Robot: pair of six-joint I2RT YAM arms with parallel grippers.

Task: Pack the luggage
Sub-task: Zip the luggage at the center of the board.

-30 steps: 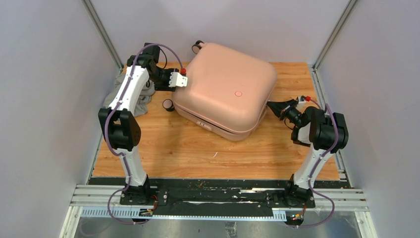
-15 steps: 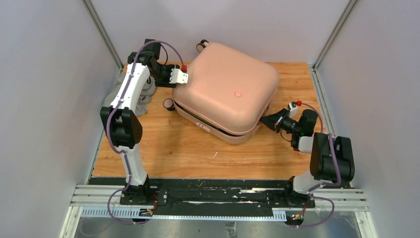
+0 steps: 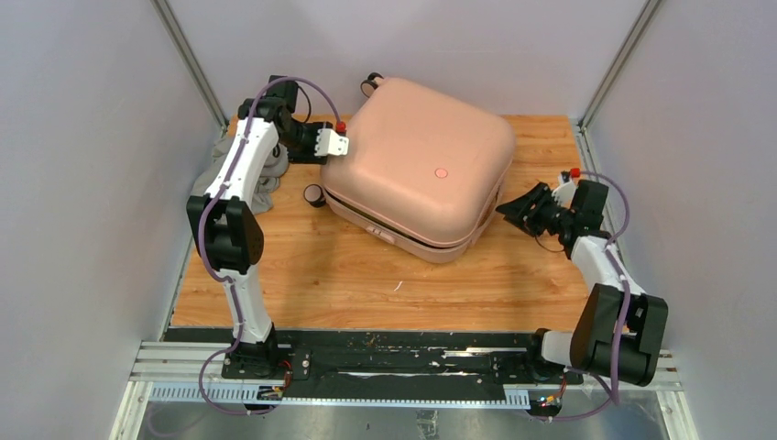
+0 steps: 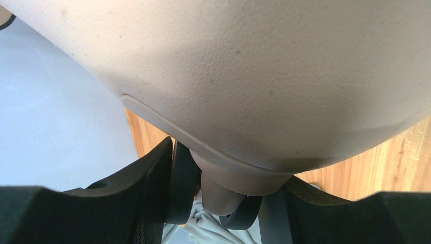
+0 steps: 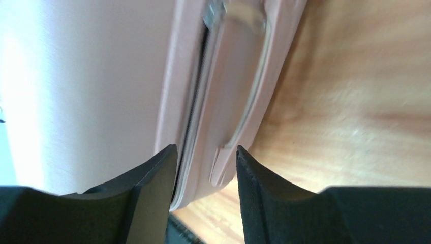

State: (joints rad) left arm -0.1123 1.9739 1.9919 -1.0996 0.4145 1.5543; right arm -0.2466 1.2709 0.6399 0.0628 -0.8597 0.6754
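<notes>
The luggage (image 3: 417,170), a pale pink hard-shell suitcase with a small round dot on the lid, lies flat with its lid slightly ajar at the back of the wooden table (image 3: 366,275). My left gripper (image 3: 335,145) is at its left side. In the left wrist view that gripper (image 4: 228,170) is shut round a pink caster stem (image 4: 223,195) with black wheels (image 4: 183,183) pressed against both fingers. My right gripper (image 3: 515,207) stands open just off the case's right side. In the right wrist view its fingertips (image 5: 170,157) frame the seam and side handle (image 5: 239,101) without touching them.
A grey cloth (image 3: 240,170) lies bunched at the table's left edge behind the left arm. Two black wheels (image 3: 314,193) stick out at the case's left corners. A small white scrap (image 3: 399,286) lies on the wood in front. Pale walls close in on three sides.
My right gripper has opened from shut, and its arm has swung toward the front of the table. The luggage shifted slightly toward the back right. The left arm barely moved.
</notes>
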